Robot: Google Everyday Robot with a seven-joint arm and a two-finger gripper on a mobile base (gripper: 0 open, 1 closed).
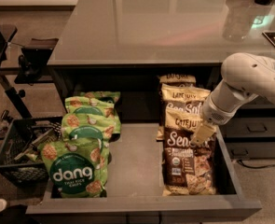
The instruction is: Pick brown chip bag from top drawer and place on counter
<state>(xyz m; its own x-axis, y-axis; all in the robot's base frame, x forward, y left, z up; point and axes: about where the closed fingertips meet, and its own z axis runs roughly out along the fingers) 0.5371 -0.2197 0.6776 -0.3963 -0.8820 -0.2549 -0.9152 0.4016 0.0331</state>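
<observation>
Presently the gripper (203, 134) hangs just over the frontmost brown chip bag (188, 168), which lies along the top drawer's (141, 208) right side, below the counter's (151, 27) front edge. Whether it grips anything, I cannot tell.

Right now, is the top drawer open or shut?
Open: the top drawer is pulled out from under the counter, contents exposed. The gripper is over the upper part of the front brown chip bag.
</observation>
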